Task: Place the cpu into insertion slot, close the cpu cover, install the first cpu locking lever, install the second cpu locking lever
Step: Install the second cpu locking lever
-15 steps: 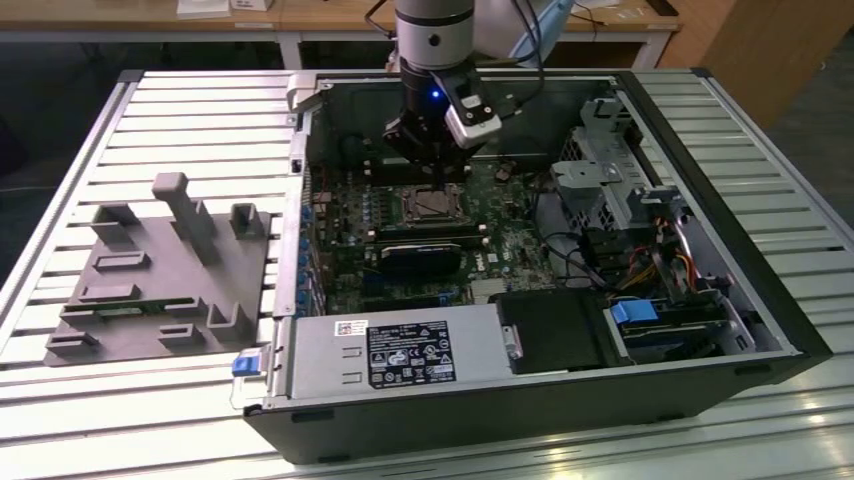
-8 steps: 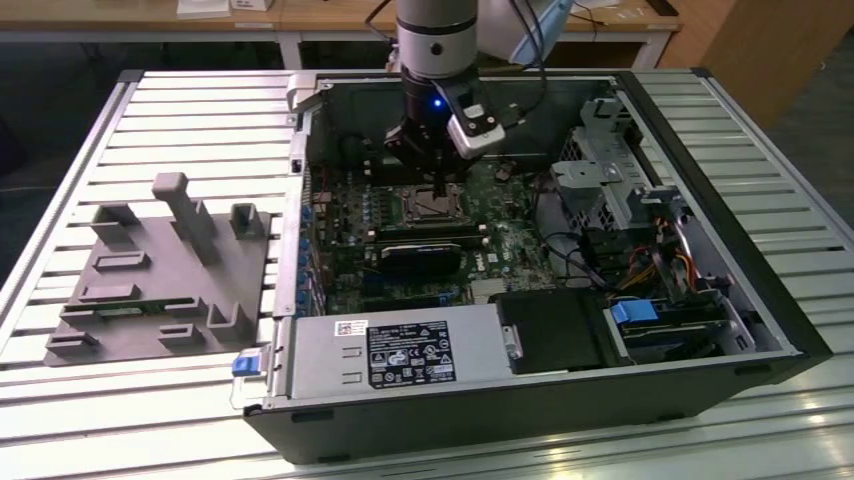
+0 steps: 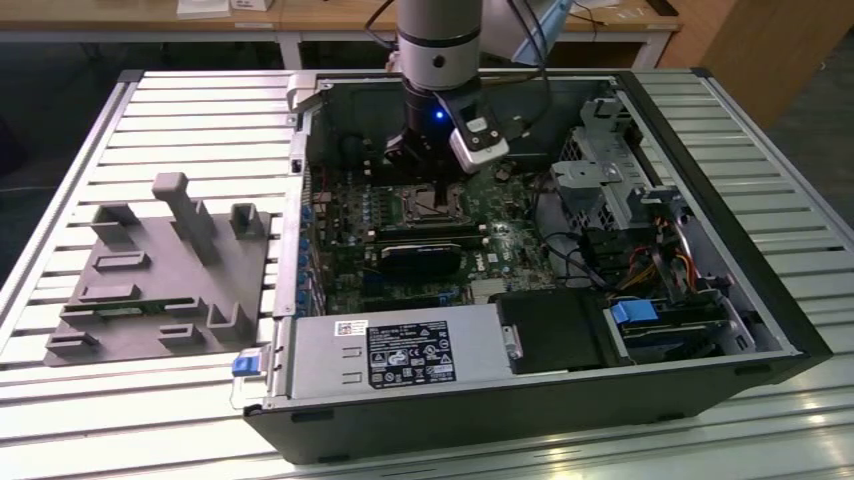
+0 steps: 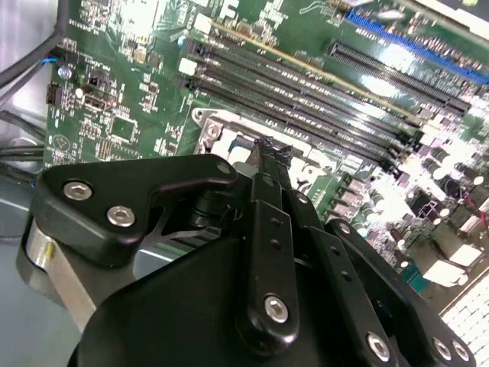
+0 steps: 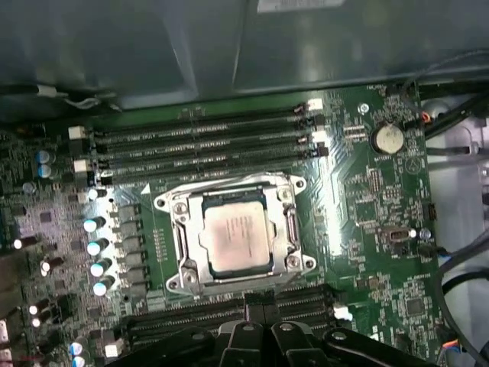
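The cpu (image 5: 238, 241), a silver-grey square, lies flat in the insertion slot (image 5: 177, 256) on the green motherboard. The cpu cover (image 5: 289, 229), a silvery frame plate, lies down around it with the chip showing through its window. A thin metal lever (image 5: 229, 183) runs along one edge of the frame. My gripper (image 5: 256, 306) hangs just above the board beside the slot, shut, with nothing between its fingertips (image 4: 271, 149). In the exterior view the gripper (image 3: 424, 170) stands inside the open computer case, right over the slot (image 3: 430, 205).
Long black memory slots (image 5: 206, 134) flank the socket on two sides. A black card stands in a slot on the board. The power supply (image 3: 387, 350), a drive cage (image 3: 614, 175) and cables (image 3: 641, 270) crowd the case. A grey fixture (image 3: 160, 270) lies at the exterior view's left.
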`<state>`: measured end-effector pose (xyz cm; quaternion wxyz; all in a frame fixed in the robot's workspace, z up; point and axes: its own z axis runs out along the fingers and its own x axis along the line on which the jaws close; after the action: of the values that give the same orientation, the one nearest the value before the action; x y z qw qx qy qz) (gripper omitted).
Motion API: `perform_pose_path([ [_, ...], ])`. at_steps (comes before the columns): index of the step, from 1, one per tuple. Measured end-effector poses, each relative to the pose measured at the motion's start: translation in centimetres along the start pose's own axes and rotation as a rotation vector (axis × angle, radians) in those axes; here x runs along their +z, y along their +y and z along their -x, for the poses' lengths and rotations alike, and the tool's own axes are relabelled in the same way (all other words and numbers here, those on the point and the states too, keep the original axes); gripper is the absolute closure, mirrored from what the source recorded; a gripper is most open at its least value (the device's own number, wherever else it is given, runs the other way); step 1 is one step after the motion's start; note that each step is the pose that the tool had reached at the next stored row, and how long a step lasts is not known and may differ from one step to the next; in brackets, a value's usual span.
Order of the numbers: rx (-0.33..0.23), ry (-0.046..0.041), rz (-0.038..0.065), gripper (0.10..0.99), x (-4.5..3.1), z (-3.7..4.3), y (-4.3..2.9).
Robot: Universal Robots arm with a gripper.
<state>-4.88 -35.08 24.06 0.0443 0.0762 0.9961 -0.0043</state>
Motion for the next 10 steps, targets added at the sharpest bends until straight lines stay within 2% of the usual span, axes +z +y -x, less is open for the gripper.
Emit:
perform_pose_path([
  [8,0.003,0.0051,0.033,0.98,0.07,-0.08,-0.97],
  [10,0.003,0.0058,0.038,0.98,0.09,-0.16,-1.16],
])
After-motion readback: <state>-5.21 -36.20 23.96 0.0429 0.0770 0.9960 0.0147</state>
